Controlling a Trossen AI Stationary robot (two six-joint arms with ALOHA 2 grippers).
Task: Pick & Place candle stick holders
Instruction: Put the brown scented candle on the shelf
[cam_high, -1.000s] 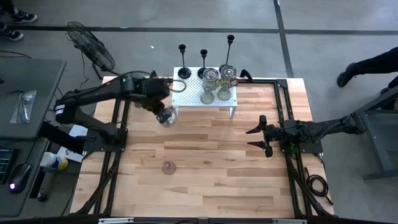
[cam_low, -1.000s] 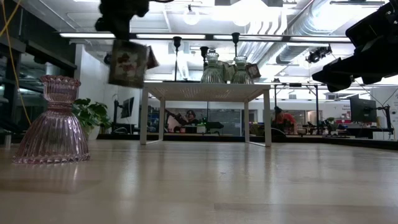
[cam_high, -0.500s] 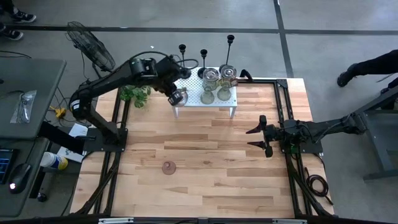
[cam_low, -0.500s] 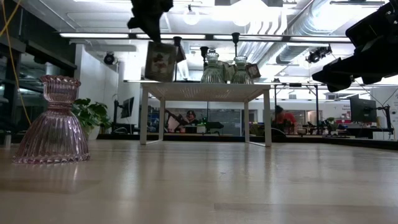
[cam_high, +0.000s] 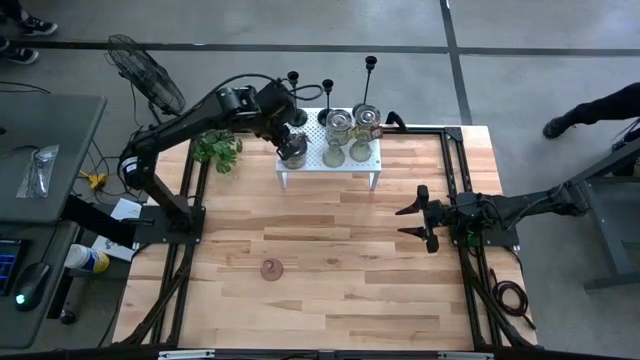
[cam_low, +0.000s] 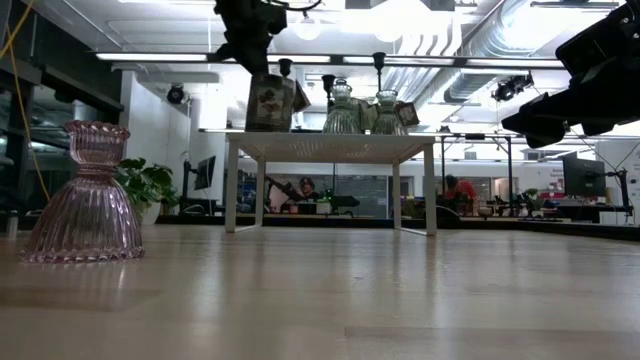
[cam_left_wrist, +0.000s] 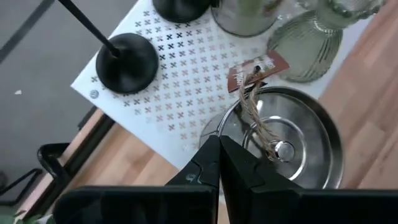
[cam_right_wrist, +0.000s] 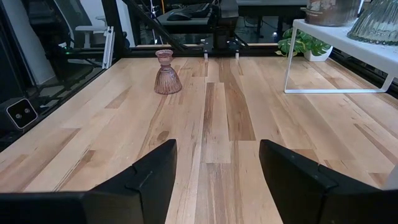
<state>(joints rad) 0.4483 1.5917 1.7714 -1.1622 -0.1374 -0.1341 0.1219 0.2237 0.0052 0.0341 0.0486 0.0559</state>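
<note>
Gripping a glass holder, left end effector, over white shelf

The left arm reached from its base at the table's left edge toward the far side, its links stretched in a shallow arc and its wrist bent downward. The left gripper hung over the white shelf, pointing down, its two dark fingers pressed together until only a thin seam showed between them in the left wrist view.

The right arm lay low along the right side of the table, its forearm level and pointing left. The right gripper rested there with its fingers partly open, nothing between them.
</note>
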